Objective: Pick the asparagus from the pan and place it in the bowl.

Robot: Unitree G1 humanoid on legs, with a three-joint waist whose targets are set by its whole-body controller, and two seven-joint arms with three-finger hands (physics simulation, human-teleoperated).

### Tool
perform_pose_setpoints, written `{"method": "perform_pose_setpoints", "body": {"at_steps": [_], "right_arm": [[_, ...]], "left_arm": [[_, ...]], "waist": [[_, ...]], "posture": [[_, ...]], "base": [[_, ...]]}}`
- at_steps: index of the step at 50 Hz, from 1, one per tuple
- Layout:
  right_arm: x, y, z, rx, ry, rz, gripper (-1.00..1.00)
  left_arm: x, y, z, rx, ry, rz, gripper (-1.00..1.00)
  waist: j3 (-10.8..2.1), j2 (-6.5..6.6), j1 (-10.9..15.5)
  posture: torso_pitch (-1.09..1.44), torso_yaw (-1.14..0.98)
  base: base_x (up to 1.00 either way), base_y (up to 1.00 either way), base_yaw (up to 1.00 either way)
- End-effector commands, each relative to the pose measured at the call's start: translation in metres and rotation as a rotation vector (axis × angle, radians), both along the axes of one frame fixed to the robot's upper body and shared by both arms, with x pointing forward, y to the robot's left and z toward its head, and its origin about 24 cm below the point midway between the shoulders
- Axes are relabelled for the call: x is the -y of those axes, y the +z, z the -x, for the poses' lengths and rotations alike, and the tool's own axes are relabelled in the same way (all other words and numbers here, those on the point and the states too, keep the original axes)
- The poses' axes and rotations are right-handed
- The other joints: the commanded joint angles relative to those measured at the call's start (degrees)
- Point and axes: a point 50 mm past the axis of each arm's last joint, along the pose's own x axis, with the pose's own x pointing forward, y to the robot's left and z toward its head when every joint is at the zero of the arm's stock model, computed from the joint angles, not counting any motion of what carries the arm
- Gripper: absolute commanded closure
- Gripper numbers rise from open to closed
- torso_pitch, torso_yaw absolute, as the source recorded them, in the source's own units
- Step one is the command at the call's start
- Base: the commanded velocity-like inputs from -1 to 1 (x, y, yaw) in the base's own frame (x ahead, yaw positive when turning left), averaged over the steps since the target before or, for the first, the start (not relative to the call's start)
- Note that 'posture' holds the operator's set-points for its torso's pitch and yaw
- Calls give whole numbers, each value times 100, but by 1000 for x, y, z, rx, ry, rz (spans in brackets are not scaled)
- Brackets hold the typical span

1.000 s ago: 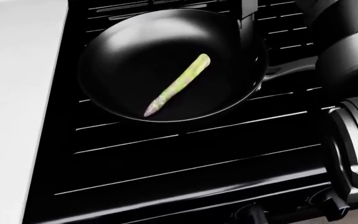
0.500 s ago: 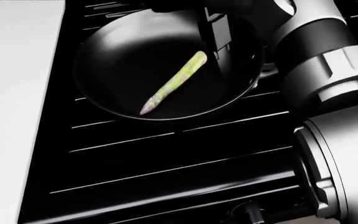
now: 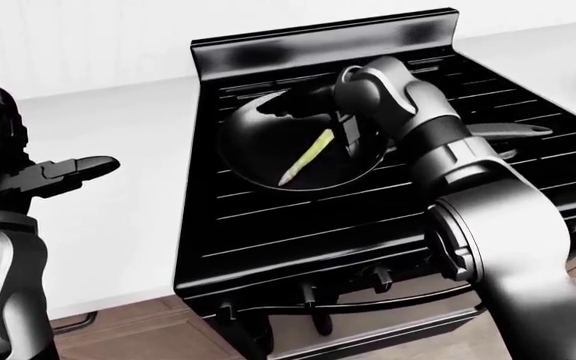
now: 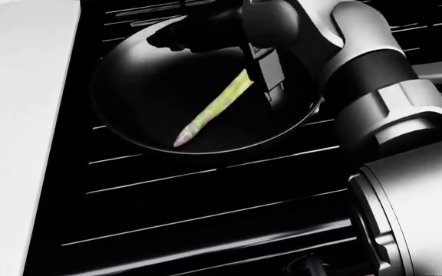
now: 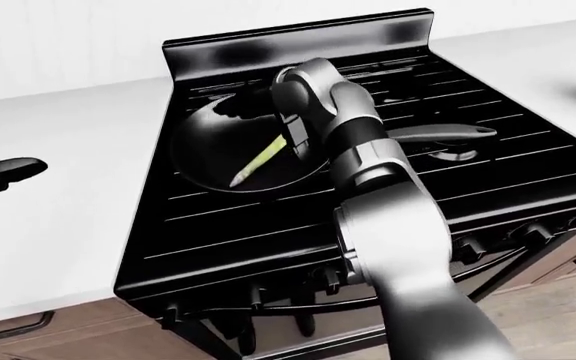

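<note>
Left hand (image 3: 38, 169) idles at the left edge of the left-eye view over the countertop (image 3: 128, 187), fingers spread, holding nothing. Asparagus (image 4: 213, 109) lies diagonally in the pan (image 4: 129, 115) on the stove (image 4: 206, 201), centre of the head view. Since a second ago the right arm has swung in over the pan; right hand (image 4: 236, 46) now sits over the spear's upper end, fingers apart, not clamped yet. Looks like grasp approach. Bowl not clearly visible.
</note>
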Motion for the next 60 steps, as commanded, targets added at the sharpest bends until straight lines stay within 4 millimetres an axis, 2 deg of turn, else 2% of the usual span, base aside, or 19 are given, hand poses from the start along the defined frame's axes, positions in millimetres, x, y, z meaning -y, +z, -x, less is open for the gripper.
{"method": "perform_pose_setpoints", "body": {"at_steps": [1,24,33,56,58,60], "right_arm": [[-7,29,4,92,25,-32,-100],[-19,22,5,36,1,29,-100],[-20,7,2,29,-10,62,-100],[-5,-1,-3,61,-48,81,-100],[-5,-2,-4,59,-48,80,-92],[-3,-1,-4,63,-52,81,-74]], "left_arm": [[1,17,6,80,5,-39,-100],[-1,16,7,81,8,-33,-100],[-2,15,7,81,11,-30,-100],[-3,15,8,82,14,-31,-100],[-3,15,8,82,14,-32,-100],[-3,16,9,84,15,-32,-100]], "waist": [[-172,36,0],[-169,73,-15],[-179,79,-10],[-189,58,27],[-191,55,30],[-192,51,33]], "posture": [[0,0],[0,0],[0,0],[0,0],[0,0],[0,0]], "base": [[0,0,0],[0,0,0],[0,0,0],[0,0,0],[0,0,0],[0,0,0]]}}
